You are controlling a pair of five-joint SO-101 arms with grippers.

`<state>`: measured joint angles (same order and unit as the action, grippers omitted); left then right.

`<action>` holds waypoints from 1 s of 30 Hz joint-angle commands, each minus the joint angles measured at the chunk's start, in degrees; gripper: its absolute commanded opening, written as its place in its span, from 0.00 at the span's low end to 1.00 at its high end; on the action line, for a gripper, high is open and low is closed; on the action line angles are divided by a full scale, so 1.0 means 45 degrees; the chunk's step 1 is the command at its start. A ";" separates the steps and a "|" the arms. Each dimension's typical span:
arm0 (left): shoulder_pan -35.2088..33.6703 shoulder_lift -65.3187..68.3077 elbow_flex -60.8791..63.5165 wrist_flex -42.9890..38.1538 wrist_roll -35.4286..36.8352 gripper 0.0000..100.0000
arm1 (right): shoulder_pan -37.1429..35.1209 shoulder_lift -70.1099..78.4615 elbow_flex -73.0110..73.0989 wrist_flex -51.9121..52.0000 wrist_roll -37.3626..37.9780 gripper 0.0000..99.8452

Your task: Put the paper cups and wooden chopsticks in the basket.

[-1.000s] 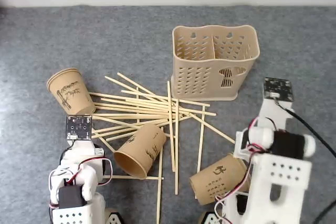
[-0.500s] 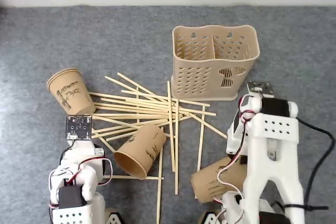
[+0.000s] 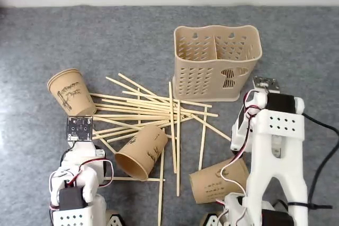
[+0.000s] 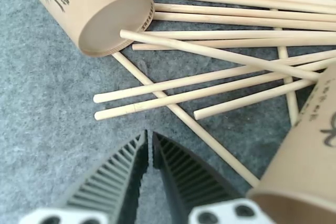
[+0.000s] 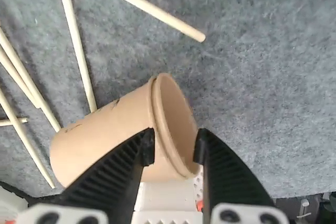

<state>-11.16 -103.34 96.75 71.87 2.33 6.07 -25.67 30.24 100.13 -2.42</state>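
done: nothing in my basket (image 3: 201, 80)
to do: cups (image 3: 218, 180), chopsticks (image 4: 210, 53) before it
right pincer (image 5: 174, 137): open astride cup rim
left pincer (image 4: 148, 137): closed

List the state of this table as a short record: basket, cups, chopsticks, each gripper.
basket: upright at the far side, two compartments, nothing seen inside
paper cups: three, all on their sides on the grey mat: left cup, middle cup, right cup
chopsticks: loose crossed heap between the cups and the basket
left gripper: shut, empty, over the mat between left and middle cups
right gripper: open, fingers either side of the right cup's rim
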 commanded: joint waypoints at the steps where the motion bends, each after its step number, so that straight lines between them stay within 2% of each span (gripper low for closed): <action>1: 0.0039 -0.0137 -0.0068 0.0020 0.0137 0.01 | -0.0010 -0.0068 -0.0664 0.0518 -0.0098 0.11; 17: 0.0020 -0.0137 -0.0068 0.0020 0.0137 0.01 | 0.0029 0.0088 0.0899 0.0400 0.0000 0.10; 23: 0.0020 -0.0137 -0.0068 0.0020 0.0137 0.01 | 0.0010 0.0088 0.1915 -0.0654 0.0000 0.10; 30: 0.0020 -0.0137 -0.0068 0.0020 0.0137 0.01 | 0.0010 0.0068 0.1934 -0.0694 -0.0020 0.10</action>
<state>-11.16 -103.34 96.75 71.87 2.33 6.07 -25.76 38.24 97.49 -2.42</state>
